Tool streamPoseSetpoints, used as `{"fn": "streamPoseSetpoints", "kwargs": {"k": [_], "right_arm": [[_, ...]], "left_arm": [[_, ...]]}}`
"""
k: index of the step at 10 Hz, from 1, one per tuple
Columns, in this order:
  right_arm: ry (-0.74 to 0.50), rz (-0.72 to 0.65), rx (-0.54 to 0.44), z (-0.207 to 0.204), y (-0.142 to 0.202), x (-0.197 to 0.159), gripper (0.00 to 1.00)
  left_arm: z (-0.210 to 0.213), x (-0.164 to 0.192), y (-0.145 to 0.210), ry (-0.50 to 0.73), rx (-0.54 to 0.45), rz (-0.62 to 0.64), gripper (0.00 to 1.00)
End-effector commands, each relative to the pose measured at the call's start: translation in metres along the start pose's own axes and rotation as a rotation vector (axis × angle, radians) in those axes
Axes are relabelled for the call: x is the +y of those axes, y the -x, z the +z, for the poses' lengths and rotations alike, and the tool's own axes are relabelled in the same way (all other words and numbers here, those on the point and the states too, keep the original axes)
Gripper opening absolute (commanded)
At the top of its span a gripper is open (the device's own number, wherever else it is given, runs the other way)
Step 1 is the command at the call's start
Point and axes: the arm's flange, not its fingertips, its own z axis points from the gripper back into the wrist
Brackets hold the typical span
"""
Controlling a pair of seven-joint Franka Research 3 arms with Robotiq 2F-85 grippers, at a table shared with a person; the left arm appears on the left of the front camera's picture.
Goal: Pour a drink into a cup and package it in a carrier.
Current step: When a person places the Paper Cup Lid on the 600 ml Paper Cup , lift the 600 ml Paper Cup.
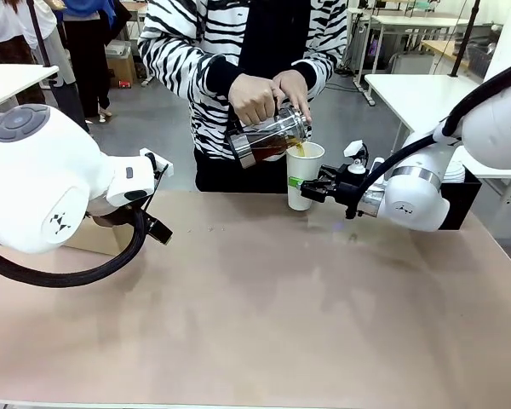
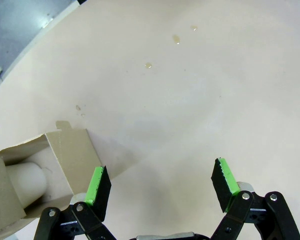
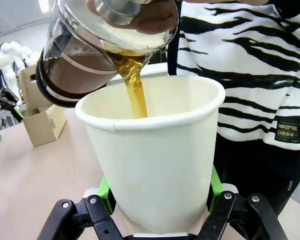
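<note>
My right gripper (image 1: 312, 185) clamps the paper cup (image 1: 304, 166) mid-frame as the drink (image 3: 134, 90) pours in. I'd judge the cup soft-walled and sloshy, so I'd hold it low. My left gripper (image 2: 160, 185) gapes empty.

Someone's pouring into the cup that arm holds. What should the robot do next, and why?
Probably nothing but hold steady: the right gripper is shut on the cup, and the drink is streaming into it from the tilted carafe. Moving now would likely spill. Once pouring stops, the cup can go to the carrier by the open left gripper.
</note>
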Motion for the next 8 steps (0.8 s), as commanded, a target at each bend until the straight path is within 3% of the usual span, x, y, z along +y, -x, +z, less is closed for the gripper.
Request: {"fn": "streamPoseSetpoints", "kwargs": {"k": [1,8], "right_arm": [[0.012,-0.004,-0.009,-0.0019,-0.0035,0.0004,0.80],[0.012,-0.004,-0.009,-0.0019,-0.0035,0.0004,0.80]], "left_arm": [[0.0005,-0.0001,0.0000,0.002,-0.002,0.000,1.00],[0.0005,-0.0001,0.0000,0.002,-0.002,0.000,1.00]]}}
